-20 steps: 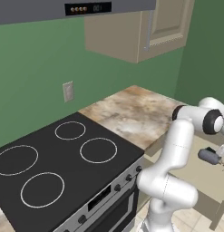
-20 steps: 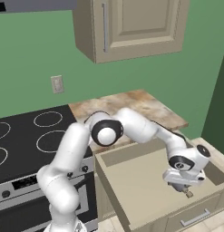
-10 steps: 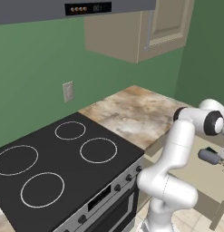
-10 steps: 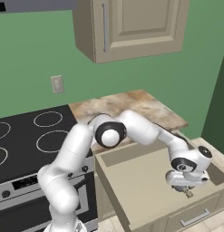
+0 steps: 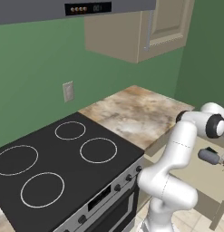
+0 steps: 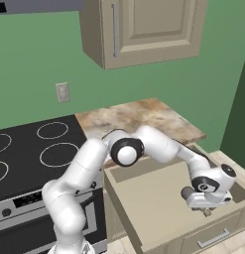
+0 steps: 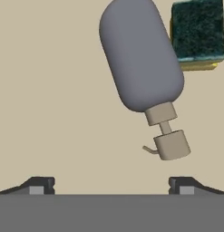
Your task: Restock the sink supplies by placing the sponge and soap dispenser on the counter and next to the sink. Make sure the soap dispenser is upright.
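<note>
The black stovetop (image 5: 54,167) takes up the lower left of the left base view, and the counter (image 5: 136,111), a marbled beige-brown slab, runs on from its right edge to the green wall, under a tan wall cabinet (image 6: 144,30). Below and in front of the counter an open tan drawer (image 6: 153,198) stands pulled out, and the white arm (image 6: 158,146) bends down over it from the base, its hand low above the drawer's right front corner. The gripper (image 6: 207,212) points down into the drawer with its fingers spread wide and nothing between them; in the hand view the two dark fingertips (image 7: 41,185) stand far apart at the bottom, clear of everything. On the drawer floor lies the soap dispenser (image 7: 140,59), a grey rounded bottle on its side, its tan neck and pump head toward the gripper and the thin nozzle sticking out sideways. The sponge (image 7: 197,34), dark green on top with a yellow edge, sits just beside the bottle's far end, close to touching it.
</note>
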Controlling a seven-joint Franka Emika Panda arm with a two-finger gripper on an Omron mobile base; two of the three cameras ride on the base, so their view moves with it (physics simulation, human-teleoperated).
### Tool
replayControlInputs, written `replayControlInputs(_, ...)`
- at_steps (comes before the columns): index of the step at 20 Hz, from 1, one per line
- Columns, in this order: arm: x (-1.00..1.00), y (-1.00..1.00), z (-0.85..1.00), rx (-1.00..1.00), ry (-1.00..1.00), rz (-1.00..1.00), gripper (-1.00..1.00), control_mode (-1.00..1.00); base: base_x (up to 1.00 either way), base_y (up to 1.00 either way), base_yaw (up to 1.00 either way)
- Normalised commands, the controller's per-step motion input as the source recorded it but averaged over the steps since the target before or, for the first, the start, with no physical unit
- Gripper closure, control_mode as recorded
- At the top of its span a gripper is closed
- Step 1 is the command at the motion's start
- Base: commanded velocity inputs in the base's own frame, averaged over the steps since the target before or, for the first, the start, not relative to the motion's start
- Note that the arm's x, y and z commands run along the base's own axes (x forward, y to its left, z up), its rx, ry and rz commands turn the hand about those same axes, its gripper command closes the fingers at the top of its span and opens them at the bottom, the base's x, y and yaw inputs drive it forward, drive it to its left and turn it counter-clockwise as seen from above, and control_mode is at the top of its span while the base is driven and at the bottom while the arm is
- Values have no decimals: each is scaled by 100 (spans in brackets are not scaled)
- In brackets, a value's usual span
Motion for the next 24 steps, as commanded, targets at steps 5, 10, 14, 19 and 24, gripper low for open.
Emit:
replayControlInputs(5, 9, 0, -16, 0, 0, 5, -100, -100, 0, 0, 0)
replayControlInputs(10, 9, 0, -23, 0, 0, 4, -100, -100, 0, 0, 0)
replayControlInputs(14, 16, 0, -15, 0, 0, 2, -100, -100, 0, 0, 0)
replayControlInputs(19, 13, -1, -4, -1, 0, 0, -100, -100, 0, 0, 0)
replayControlInputs(24, 9, -2, -20, -2, 0, 0, -100, -100, 0, 0, 0)
